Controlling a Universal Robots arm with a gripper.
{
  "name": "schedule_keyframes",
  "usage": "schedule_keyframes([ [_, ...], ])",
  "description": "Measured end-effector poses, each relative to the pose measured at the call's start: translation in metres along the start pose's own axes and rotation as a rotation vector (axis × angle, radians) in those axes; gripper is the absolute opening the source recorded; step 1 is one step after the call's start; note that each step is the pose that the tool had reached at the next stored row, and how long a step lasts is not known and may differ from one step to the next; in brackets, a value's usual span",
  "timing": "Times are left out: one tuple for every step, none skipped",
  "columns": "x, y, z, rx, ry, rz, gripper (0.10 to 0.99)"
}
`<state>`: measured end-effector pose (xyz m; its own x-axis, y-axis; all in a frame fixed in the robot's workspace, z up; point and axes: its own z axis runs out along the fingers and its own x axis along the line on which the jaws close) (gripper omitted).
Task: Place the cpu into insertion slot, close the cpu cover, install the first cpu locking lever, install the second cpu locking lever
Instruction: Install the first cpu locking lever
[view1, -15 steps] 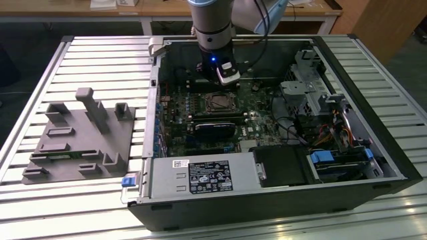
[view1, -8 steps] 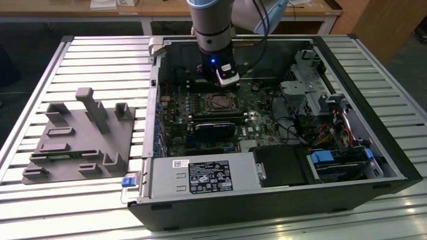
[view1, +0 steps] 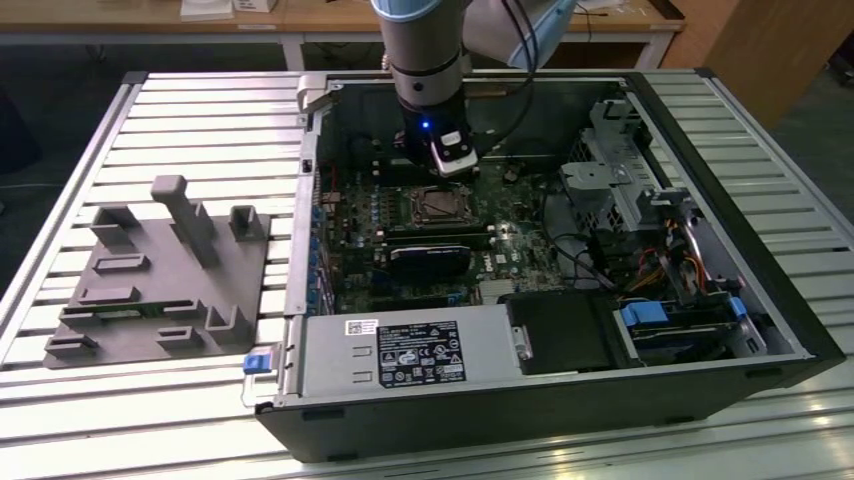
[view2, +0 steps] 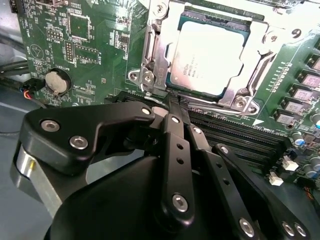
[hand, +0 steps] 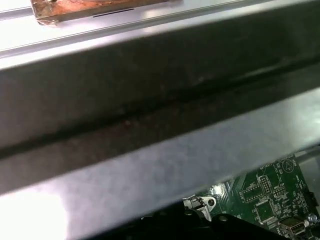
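While the slatted metal counter (view1: 94, 150) carries everything, the biggest thing on it is the open black computer case (view1: 747, 370), lying on its side. Inside the case sit the green motherboard (view1: 514, 235), a grey power-supply box (view1: 400, 352) with a label at the near edge, a black drive cage (view1: 567, 335) beside it, and a bundle of coloured cables (view1: 667, 265) toward the exterior view's right. On the counter at the exterior view's left, well apart from the case, lies a grey plastic fixture (view1: 154, 285) with upright posts and shallow pockets.

The robot arm (view1: 424, 60) comes down into the case near its far wall, and the gripper (view1: 454, 160) hangs just behind the insertion slot (view1: 437, 206). In the second wrist view the black fingers (view2: 175, 150) of the gripper (view2: 172, 102) are pressed together at their tips, holding nothing, and the tips are right at the edge of the socket frame.

The cpu (view2: 206, 57), a flat square chip with a dull silver top, lies inside the insertion slot. The cpu cover (view2: 155, 55), a thin shiny metal frame, surrounds the chip. A round coin battery (view2: 56, 81) sits on the board off to one side. Beside the socket run dark memory slots (view2: 235, 135).
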<state>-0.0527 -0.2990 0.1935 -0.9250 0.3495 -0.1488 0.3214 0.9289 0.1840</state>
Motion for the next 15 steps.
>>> schedule_keyframes([
  [0.0000,0.0000,0.0000,0.000,-0.0002,0.001,0.106],
  [0.0000,0.0000,0.0000,0.000,-0.0002,0.001,0.106],
  [0.0000,0.0000,0.0000,0.000,-0.0003,0.002,0.106],
  [0.0000,0.0000,0.0000,0.000,-0.0004,0.002,0.106],
  [0.0000,0.0001,-0.0003,0.000,-0.0004,0.002,0.106],
  [-0.0001,0.0002,-0.0010,0.000,-0.0004,0.002,0.106],
  [-0.0003,0.0004,-0.0019,0.000,-0.0005,0.002,0.106],
  [-0.0005,0.0006,-0.0030,0.000,-0.0004,0.002,0.106],
  [-0.0006,0.0008,-0.0040,0.000,-0.0004,0.002,0.106],
  [-0.0007,0.0009,-0.0046,0.000,-0.0003,0.002,0.106],
  [-0.0007,0.0009,-0.0046,0.000,-0.0004,0.002,0.106],
  [-0.0007,0.0009,-0.0046,0.000,-0.0004,0.002,0.106],
  [-0.0007,0.0011,-0.0047,0.000,-0.0004,0.002,0.106],
  [-0.0005,0.0015,-0.0047,0.000,-0.0005,0.002,0.106],
  [-0.0002,0.0022,-0.0045,0.000,-0.0005,0.002,0.106],
])
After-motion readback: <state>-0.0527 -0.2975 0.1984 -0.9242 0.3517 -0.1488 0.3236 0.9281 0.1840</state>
